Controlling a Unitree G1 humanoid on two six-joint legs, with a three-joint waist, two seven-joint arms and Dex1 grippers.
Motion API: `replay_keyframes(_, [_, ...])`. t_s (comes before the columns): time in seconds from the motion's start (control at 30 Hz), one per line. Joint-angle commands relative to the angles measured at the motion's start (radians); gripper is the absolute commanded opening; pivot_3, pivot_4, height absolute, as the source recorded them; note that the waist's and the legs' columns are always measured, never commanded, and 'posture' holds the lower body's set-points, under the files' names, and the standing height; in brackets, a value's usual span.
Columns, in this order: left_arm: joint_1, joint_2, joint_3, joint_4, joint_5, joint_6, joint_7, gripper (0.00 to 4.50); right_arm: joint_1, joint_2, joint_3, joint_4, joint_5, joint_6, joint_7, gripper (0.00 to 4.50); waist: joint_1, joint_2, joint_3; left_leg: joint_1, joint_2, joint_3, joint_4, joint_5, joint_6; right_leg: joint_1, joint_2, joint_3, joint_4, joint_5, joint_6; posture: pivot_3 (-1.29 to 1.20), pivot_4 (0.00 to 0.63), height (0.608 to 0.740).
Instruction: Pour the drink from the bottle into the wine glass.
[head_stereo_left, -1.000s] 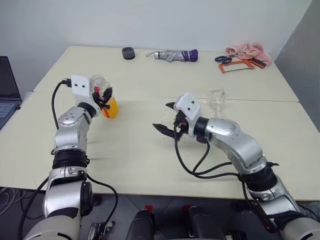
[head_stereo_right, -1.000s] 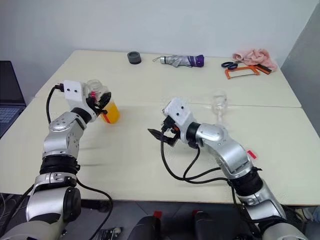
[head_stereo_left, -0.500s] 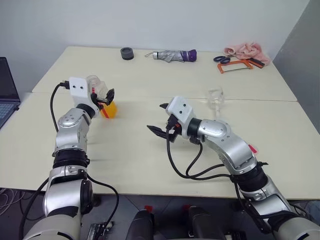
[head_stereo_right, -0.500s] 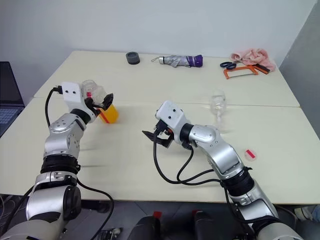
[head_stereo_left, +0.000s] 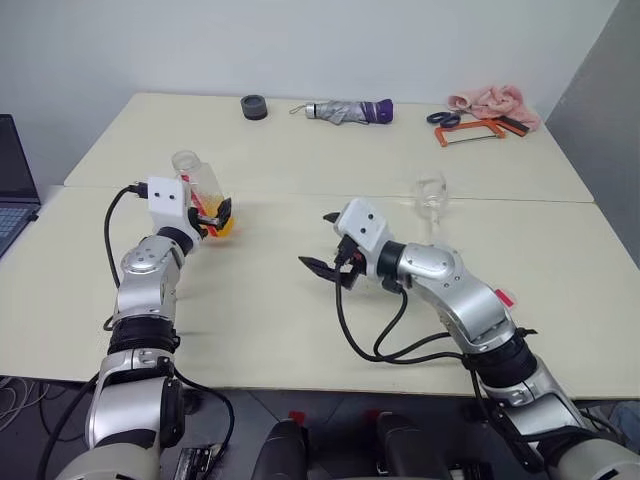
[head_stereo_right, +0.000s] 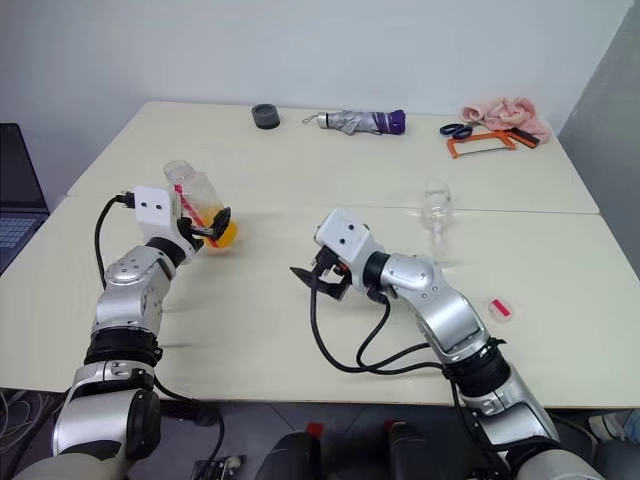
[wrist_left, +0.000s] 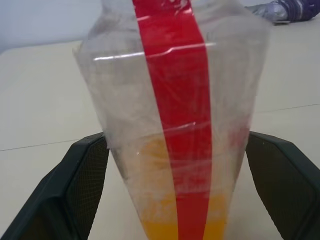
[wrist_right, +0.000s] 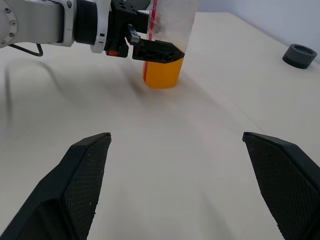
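The small clear plastic bottle (head_stereo_right: 197, 203) with a red label stripe stands on the cream counter (head_stereo_right: 300, 330), between the spread fingers of the left claw (head_stereo_right: 213, 228).

A little translucent orange drink (wrist_right: 161, 73) sits in the bottle's base, and its mouth appears uncapped. In the left wrist view the black fingers (wrist_left: 82, 175) flank the bottle without pressing it. The right claw (head_stereo_left: 325, 245) hovers wide open over the middle of the counter. The clear stemmed wine glass (head_stereo_right: 436, 212) stands well apart on the robot's right.
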Motion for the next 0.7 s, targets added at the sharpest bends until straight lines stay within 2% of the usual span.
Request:
replay_keyframes(0.03, [0.029, -0.007, 0.004, -0.059, 0.004, -0.036, 0.015, 4.43, 0.019, -0.009, -0.008, -0.055, -0.012, -0.023, 0.004, 4.50, 0.000, 0.000, 0.000, 0.000, 0.000, 0.000, 0.000, 0.000, 0.000, 0.000, 0.000, 0.000, 0.000, 0.000, 0.000, 0.00, 0.150, 0.740])
replay_keyframes(0.33, [0.174, -0.041, 0.011, -0.197, -0.007, -0.029, 0.038, 4.43, 0.106, -0.029, -0.018, -0.124, -0.003, -0.057, 0.027, 4.50, 0.000, 0.000, 0.000, 0.000, 0.000, 0.000, 0.000, 0.000, 0.000, 0.000, 0.000, 0.000, 0.000, 0.000, 0.000, 0.00, 0.150, 0.740])
replay_keyframes(0.57, [0.439, -0.080, -0.014, -0.520, -0.024, 0.039, 0.012, 4.43, 0.183, -0.081, -0.093, -0.228, 0.055, 0.007, 0.043, 4.50, 0.000, 0.000, 0.000, 0.000, 0.002, 0.000, -0.001, 0.000, 0.000, 0.000, -0.002, 0.001, 0.000, 0.000, 0.000, 0.00, 0.150, 0.740])
replay_keyframes(0.7, [0.521, -0.095, -0.035, -0.633, -0.049, 0.059, -0.022, 4.43, 0.203, -0.079, -0.169, -0.283, 0.111, 0.088, 0.018, 4.50, 0.000, 0.000, 0.000, 0.001, 0.001, -0.001, 0.000, 0.000, 0.000, 0.002, -0.001, 0.000, 0.000, 0.000, 0.000, 0.00, 0.150, 0.740])
